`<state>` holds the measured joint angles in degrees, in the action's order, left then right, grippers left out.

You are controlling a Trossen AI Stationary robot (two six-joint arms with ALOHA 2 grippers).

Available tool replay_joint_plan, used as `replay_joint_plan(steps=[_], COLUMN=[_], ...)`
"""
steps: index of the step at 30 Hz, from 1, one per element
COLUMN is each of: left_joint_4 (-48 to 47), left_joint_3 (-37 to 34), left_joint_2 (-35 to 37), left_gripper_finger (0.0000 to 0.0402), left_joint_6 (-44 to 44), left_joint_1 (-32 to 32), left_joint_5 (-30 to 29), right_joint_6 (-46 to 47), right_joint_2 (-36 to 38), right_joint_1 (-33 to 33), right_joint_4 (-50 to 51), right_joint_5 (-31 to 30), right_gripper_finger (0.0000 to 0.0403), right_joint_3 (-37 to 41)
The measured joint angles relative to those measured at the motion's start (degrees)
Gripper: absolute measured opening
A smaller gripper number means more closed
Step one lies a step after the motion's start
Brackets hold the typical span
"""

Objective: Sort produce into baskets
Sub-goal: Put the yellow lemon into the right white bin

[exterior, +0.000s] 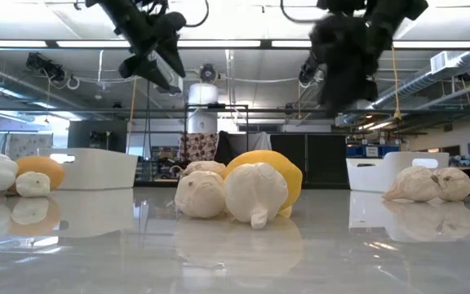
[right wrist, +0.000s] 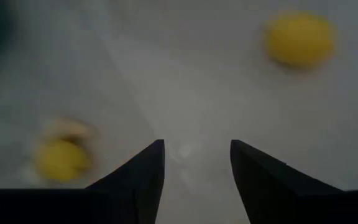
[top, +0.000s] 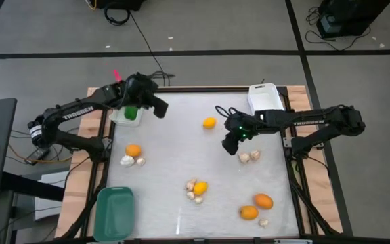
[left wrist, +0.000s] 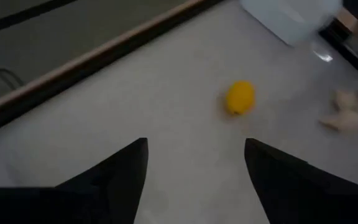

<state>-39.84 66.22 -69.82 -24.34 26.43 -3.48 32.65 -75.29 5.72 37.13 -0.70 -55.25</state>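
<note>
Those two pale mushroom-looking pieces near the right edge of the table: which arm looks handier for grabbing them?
Probably the right. Its gripper hangs just beside the pale pair, jaws apart and empty. The left gripper is across the table by the white bin holding a green pepper.

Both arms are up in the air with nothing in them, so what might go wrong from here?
The yellow fruit sits packed among whitish mushroom-like pieces, so a grab there may catch or scatter the wrong item. The round orange fruit could roll if nudged. The teal bin sits near the table's front edge and might be knocked off.
</note>
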Motion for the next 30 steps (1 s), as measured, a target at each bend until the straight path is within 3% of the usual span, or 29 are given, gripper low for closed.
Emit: replay_joint_plan(steps=[7,11,14,21,30], left_joint_4=[3.65,6.57,8.58,8.35,14.03], left_joint_3=[0.00,0.00,0.00,0.00,0.00], left_joint_2=[-2.96,-6.13,-8.74,-15.64,-23.60], left_gripper_finger=[0.0271,0.0270,0.0270,0.0270,0.0270], left_joint_6=[-0.06,-0.31,-1.76,-2.05,1.66], left_joint_1=[-8.10,-13.15,-17.36,-22.66,-24.66], left_joint_5=[-0.69,1.82,2.69,-1.00,5.87], right_joint_6=[0.42,3.17,6.53,14.08,27.83], right_joint_2=[-0.15,-0.15,-0.11,1.22,1.25], right_joint_1=[2.52,1.81,-2.03,-13.09,-25.56], right_joint_4=[15.74,19.24,23.44,26.71,25.34], right_joint_5=[-4.16,0.92,4.03,3.10,3.93], right_gripper_finger=[0.0202,0.0204,0.0204,0.0204,0.0204], right_joint_3=[-0.10,-0.10,-0.10,-0.08,-0.08])
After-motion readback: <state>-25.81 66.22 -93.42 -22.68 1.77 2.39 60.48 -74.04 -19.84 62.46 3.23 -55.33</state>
